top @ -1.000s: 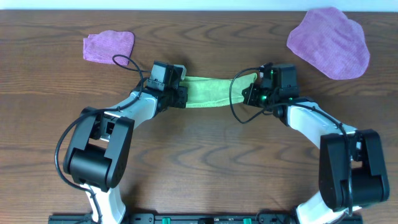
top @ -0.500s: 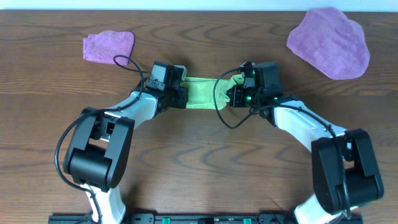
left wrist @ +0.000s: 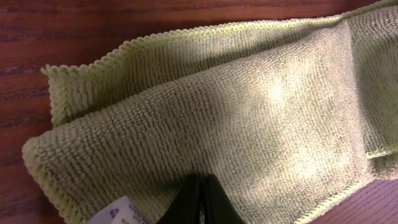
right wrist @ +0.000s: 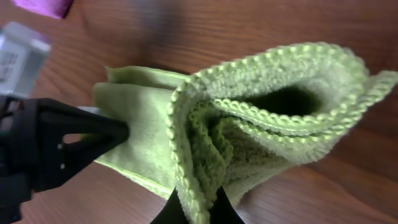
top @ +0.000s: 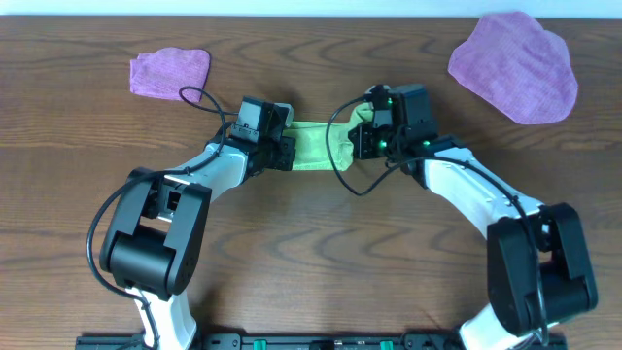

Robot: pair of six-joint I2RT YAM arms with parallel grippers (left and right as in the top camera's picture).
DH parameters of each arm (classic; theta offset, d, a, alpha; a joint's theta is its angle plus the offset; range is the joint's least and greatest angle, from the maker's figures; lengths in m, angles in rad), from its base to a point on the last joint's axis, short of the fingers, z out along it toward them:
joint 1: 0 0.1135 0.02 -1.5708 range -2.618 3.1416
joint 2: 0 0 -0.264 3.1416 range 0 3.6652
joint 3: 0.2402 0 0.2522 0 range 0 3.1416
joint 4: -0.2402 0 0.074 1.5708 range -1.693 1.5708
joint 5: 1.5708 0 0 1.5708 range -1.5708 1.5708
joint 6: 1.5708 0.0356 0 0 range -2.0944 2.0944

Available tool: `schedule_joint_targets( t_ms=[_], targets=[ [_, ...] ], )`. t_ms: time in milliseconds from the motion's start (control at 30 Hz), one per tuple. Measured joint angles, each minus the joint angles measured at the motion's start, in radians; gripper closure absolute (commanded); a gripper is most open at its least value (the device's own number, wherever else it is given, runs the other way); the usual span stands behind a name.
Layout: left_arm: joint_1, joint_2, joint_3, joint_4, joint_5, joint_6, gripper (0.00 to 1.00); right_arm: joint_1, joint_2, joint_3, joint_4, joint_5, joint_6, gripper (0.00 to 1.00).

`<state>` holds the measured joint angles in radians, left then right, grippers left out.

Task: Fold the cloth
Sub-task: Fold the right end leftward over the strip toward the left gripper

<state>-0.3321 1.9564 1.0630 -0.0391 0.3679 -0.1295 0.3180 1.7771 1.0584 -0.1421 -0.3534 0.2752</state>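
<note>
Brown wooden counter [top: 311,253] carries the cloth [top: 313,144], its long axis running from my right gripper [right wrist: 198,211] to my left gripper [left wrist: 200,200]. Right clamps the raised, curled end. Left pinches the flat end (beside the tag [left wrist: 118,210]), so I judge the fold heads straight across.

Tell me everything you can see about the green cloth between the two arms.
The cloth is lime-green microfibre with a stitched, looped edge and a small white tag at one corner. It is folded into a narrow band lying on the wooden table. The left hand pinches the tag end. The right hand pinches the other end, which curls up off the table toward the left.
</note>
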Motion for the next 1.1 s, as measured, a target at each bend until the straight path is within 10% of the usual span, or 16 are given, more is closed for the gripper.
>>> schedule_joint_targets(
  t_ms=[1100],
  targets=[
    [-0.005,0.000,0.023,-0.011,0.007,-0.001,0.94,0.123,0.000,0.007,-0.030,-0.137,-0.052,0.98]
  ],
)
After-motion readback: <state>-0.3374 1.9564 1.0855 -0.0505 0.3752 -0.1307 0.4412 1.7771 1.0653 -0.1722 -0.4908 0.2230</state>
